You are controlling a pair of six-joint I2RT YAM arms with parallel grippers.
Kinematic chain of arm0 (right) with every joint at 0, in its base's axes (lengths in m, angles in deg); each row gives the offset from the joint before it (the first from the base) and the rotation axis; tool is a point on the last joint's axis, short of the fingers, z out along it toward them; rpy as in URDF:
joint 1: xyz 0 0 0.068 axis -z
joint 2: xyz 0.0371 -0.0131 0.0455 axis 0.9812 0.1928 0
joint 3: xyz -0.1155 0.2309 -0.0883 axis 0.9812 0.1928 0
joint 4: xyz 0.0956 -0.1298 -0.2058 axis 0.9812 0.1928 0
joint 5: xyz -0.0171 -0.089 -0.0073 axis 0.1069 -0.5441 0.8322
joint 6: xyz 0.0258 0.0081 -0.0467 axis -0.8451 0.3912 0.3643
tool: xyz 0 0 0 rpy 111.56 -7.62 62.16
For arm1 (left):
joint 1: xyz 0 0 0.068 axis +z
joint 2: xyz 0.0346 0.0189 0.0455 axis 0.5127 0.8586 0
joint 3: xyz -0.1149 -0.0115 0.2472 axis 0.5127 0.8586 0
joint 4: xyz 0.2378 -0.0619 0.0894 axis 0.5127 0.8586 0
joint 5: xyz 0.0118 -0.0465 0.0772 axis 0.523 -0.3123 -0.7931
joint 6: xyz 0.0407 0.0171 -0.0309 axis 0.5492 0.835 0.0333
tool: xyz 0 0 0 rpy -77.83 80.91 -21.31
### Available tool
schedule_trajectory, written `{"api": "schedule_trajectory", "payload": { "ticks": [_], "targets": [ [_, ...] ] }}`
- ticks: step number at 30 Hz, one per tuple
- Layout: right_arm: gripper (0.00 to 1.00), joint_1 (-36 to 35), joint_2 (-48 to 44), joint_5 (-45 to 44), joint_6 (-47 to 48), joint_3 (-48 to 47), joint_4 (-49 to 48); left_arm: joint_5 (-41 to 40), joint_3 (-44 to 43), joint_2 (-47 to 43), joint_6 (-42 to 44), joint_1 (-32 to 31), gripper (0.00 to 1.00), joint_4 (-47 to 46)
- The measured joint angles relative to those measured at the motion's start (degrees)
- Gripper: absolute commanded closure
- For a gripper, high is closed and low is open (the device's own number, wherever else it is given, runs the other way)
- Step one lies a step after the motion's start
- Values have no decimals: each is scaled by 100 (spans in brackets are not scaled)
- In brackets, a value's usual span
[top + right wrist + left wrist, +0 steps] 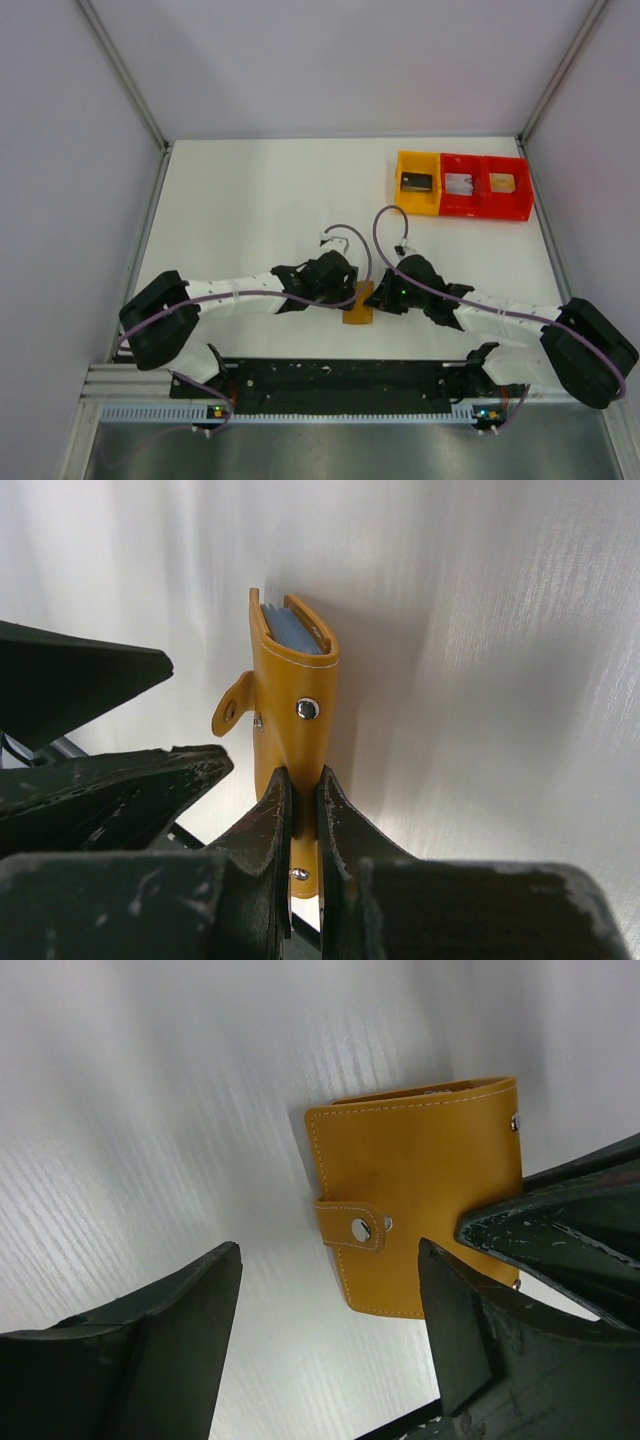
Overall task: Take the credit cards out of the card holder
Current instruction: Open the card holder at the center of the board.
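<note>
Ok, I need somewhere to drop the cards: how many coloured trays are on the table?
3, in a row at the far right of the table: the yellow tray leftmost, the middle red tray, then the end red tray. None seems hidden.

Card holder (357, 303) on table (260, 200), near side
Left gripper (342, 292) left of it, right gripper (383, 296) at its right, trays (462, 158) behind far right

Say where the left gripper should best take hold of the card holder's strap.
Probably pinch the strap tab from the left gripper's side: unsnapped, it sticks out free of the card holder there, while the right gripper clamps the right edge.
</note>
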State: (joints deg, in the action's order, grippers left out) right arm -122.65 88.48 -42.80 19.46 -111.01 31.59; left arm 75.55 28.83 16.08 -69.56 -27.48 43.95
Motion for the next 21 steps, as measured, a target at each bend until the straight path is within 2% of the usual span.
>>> {"api": "schedule_trajectory", "payload": {
  "ticks": [3, 7, 12, 21],
  "targets": [
    [100, 0, 0, 0, 0, 0, 0, -13, -63, 199, -2, 0, 33, 11],
    [100, 0, 0, 0, 0, 0, -2, -96, -94, 361, -13, 0, 50, 37],
    [100, 0, 0, 0, 0, 0, 0, -297, -105, 409, -48, 0, 65, 85],
    [100, 0, 0, 9, 26, 0, -13, -507, -105, 409, -66, 28, 69, 122]
  ]
}}
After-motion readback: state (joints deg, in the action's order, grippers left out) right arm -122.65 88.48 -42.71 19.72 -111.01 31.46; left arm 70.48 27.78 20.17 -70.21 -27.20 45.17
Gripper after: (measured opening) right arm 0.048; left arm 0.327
